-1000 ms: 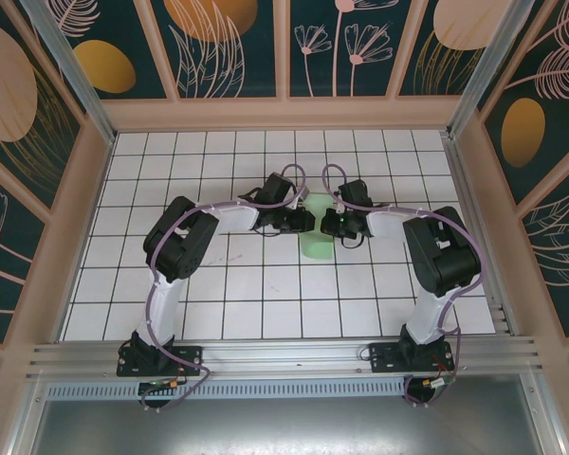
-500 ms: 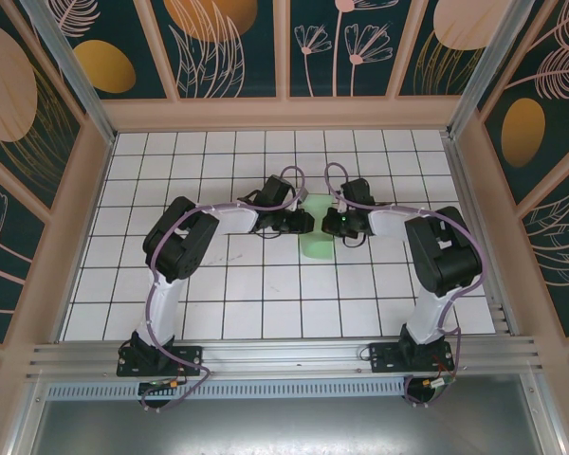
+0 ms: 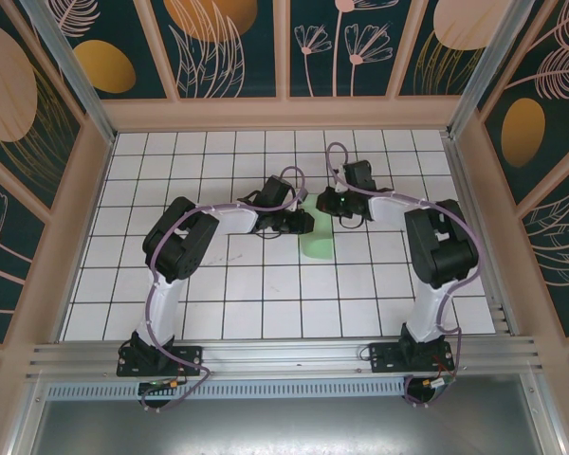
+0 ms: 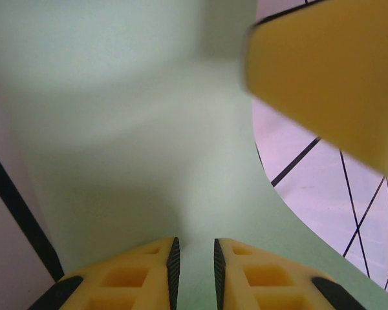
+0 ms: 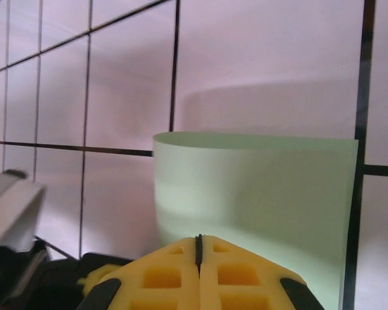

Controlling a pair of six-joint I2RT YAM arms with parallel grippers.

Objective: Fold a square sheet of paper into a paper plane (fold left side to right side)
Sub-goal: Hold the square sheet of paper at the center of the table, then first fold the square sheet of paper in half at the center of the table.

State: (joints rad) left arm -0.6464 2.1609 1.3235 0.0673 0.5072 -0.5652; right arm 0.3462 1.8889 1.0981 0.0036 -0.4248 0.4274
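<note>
The square sheet of paper, pale green, lies at mid-table bent over on itself in a loose curve, its rounded bend on the left in the right wrist view. My left gripper sits at its left edge. Its fingers stand a narrow gap apart over the green sheet, gripping nothing. My right gripper hangs at the sheet's right edge, near its far end, and its pads are pressed together with nothing between them. One of its yellow fingers shows in the left wrist view. The paper plane is out of view.
White grid-tiled table inside a walled enclosure, with patterned panels at the back and sides. Both arms reach inward and nearly meet over the sheet. The left gripper's body lies close on the right gripper's left.
My right gripper has drawn back from over the sheet toward the far side of the table, uncovering more of the paper. The left gripper has stayed in place.
</note>
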